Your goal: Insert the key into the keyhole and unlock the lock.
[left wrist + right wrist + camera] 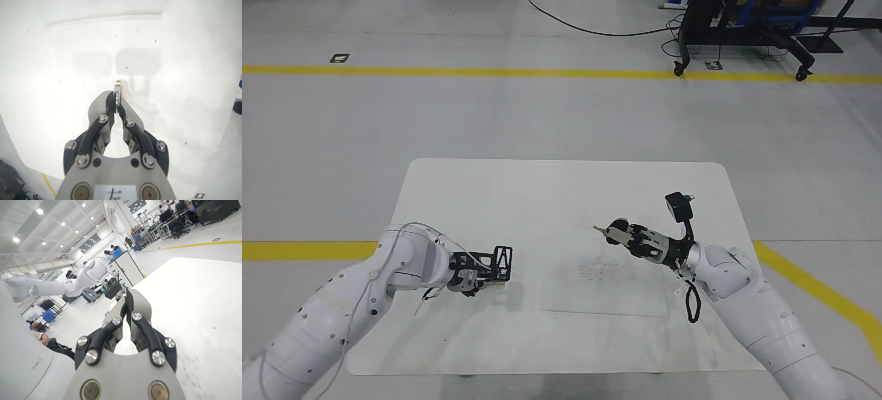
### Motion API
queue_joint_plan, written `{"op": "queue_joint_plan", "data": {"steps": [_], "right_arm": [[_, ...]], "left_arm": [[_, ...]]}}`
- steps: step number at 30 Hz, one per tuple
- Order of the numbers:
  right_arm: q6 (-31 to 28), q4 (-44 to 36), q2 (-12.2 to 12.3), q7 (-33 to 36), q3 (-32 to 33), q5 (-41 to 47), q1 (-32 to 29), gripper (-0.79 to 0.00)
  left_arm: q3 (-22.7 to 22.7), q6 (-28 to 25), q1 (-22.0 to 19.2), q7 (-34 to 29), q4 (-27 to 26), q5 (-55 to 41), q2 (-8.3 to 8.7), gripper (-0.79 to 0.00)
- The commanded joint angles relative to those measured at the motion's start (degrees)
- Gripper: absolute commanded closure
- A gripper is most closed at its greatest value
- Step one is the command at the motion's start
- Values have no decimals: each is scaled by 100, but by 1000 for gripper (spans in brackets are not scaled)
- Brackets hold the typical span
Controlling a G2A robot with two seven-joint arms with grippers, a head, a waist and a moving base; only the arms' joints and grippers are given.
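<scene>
My left gripper (117,95) is shut on a small padlock (118,86). Its silver shackle sits between the black pads and the brass body sticks out past the fingertips, just above the white table (56,56). In the top view the left gripper (502,264) hovers at the table's front left. My right gripper (614,233) is at the middle right, pointing toward the left arm, shut on a thin silver key (598,230) whose tip juts out. In the right wrist view the right gripper (128,300) has its pads pressed together; the key is hidden between them.
The white table (562,190) is bare between the two grippers, about a quarter of the table's width of gap. The left arm (88,273) shows beyond the right fingertips. A black wheeled cart (742,30) stands on the floor far behind the table.
</scene>
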Motion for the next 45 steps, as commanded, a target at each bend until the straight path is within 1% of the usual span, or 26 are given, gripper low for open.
{"op": "queue_joint_plan", "data": {"steps": [1, 12, 13, 18, 24, 26, 28, 29, 30, 36, 41, 45], "right_arm": [[0, 0, 0, 0, 0, 0, 0, 0], [0, 0, 0, 0, 0, 0, 0, 0], [0, 0, 0, 0, 0, 0, 0, 0], [0, 0, 0, 0, 0, 0, 0, 0], [0, 0, 0, 0, 0, 0, 0, 0], [0, 0, 0, 0, 0, 0, 0, 0], [0, 0, 0, 0, 0, 0, 0, 0], [0, 0, 0, 0, 0, 0, 0, 0], [0, 0, 0, 0, 0, 0, 0, 0], [0, 0, 0, 0, 0, 0, 0, 0], [0, 0, 0, 0, 0, 0, 0, 0], [0, 0, 0, 0, 0, 0, 0, 0]], "left_arm": [[50, 5, -33, -5, 49, -52, 7, 0], [303, 171, -271, -171, 224, -752, -16, 0], [323, 177, -293, -177, 240, -791, -18, -40], [451, 228, -388, -228, 274, -875, -31, -139], [576, 241, -492, -241, 311, -954, -48, -185], [601, 241, -517, -241, 326, -985, -51, -182], [626, 242, -542, -242, 338, -998, -54, -148], [638, 244, -553, -244, 342, -1004, -56, -86], [652, 241, -562, -241, 344, -1013, -59, 0], [731, 229, -638, -229, 414, -1082, -77, 0], [748, 338, -666, -281, 437, -1029, -76, 0], [548, 475, -641, 94, 661, -1426, -51, 0]]}}
